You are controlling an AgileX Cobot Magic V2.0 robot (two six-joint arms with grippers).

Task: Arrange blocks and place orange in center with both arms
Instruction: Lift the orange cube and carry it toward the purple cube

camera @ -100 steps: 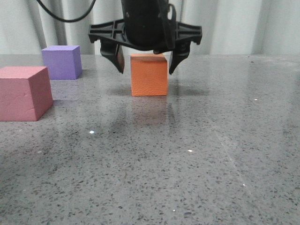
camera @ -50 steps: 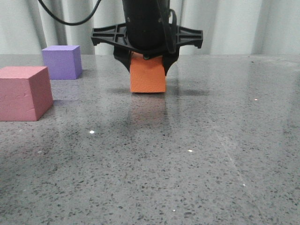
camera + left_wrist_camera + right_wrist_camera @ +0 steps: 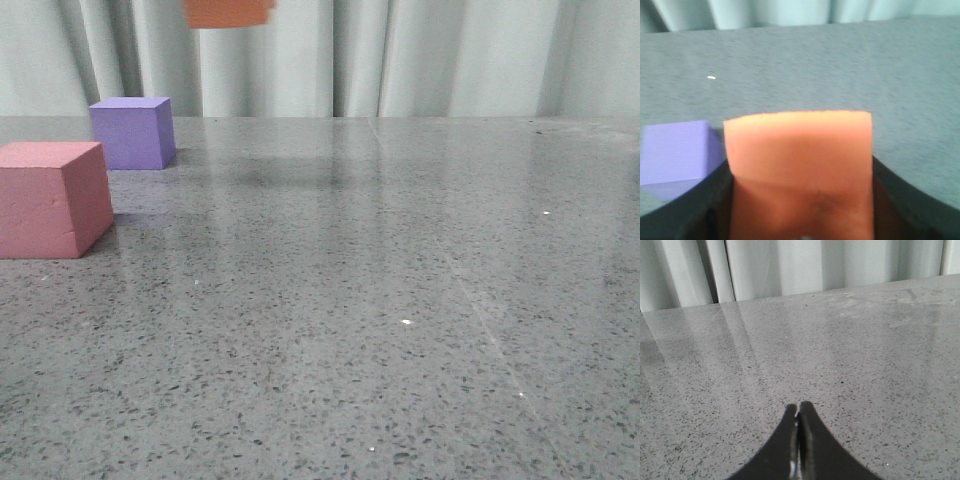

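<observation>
The orange cube (image 3: pixel 227 12) hangs high above the table at the top edge of the front view; the gripper holding it is out of that view. In the left wrist view the orange cube (image 3: pixel 799 170) fills the space between my left gripper's (image 3: pixel 800 200) black fingers, which are shut on it. The purple cube (image 3: pixel 131 132) stands at the far left and also shows in the left wrist view (image 3: pixel 675 156). The pinkish-red cube (image 3: pixel 52 198) stands nearer, at the left edge. My right gripper (image 3: pixel 799 410) is shut and empty above bare table.
The grey speckled table (image 3: pixel 400 300) runs back to a pale curtain (image 3: pixel 450 55). Nothing else stands on it in these views.
My left gripper closed on the orange cube and lifted it from the table's far middle, up and to the left, to the top edge of the front view.
</observation>
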